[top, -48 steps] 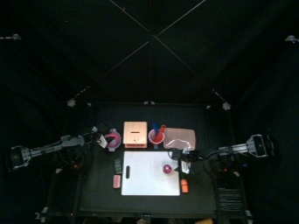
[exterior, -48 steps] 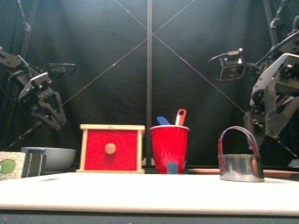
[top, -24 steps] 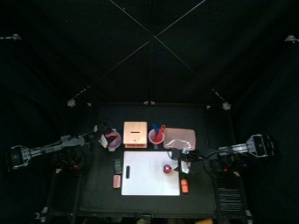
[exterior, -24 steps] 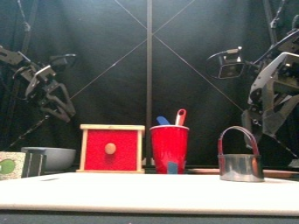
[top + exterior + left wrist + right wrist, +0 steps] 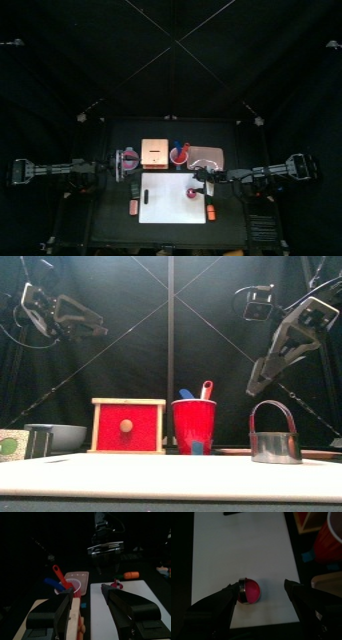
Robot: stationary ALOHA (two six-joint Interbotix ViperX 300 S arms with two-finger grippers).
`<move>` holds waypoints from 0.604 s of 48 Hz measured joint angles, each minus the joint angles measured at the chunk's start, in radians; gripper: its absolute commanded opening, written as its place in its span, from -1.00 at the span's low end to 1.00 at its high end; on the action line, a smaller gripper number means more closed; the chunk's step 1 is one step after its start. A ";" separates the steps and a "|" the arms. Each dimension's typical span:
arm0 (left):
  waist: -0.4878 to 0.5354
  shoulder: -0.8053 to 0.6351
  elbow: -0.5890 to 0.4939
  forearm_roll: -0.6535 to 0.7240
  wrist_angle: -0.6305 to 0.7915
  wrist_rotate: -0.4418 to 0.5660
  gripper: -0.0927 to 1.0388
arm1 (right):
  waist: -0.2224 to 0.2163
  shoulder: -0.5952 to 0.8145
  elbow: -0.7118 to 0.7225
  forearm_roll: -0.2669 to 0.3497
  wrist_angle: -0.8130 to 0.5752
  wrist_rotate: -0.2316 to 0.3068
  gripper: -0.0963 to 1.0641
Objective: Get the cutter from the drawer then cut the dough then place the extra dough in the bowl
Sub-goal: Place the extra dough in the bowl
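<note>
Right wrist view: right claw (image 5: 263, 587), jaws apart, hangs over the cutter (image 5: 240, 592) standing on the white board (image 5: 238, 547), pink dough (image 5: 252, 592) inside it, likely lined up to grasp; left claw (image 5: 87, 594) apart, raised clear

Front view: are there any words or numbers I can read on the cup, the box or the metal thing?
No text can be read in any view.
red cup: plain, no print.
red drawer front: only a knob.
cutter: bare metal.
green toy: a pale mark, too blurred to read.
</note>
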State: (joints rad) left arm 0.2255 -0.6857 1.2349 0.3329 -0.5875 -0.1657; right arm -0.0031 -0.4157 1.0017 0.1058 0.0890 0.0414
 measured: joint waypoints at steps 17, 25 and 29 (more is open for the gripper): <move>-0.097 0.175 -0.029 -0.091 -0.037 0.003 0.67 | -0.002 -0.005 0.014 -0.195 -0.357 -0.015 0.90; -0.130 0.253 -0.041 -0.110 -0.058 0.003 0.67 | -0.008 0.014 0.041 -0.265 -0.460 -0.002 0.90; -0.144 0.284 -0.041 -0.121 -0.080 0.005 0.67 | -0.009 0.026 0.054 -0.264 -0.483 -0.002 0.90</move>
State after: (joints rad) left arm 0.0813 -0.4019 1.1934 0.2117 -0.6673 -0.1611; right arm -0.0123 -0.3896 1.0554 -0.1580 -0.3942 0.0399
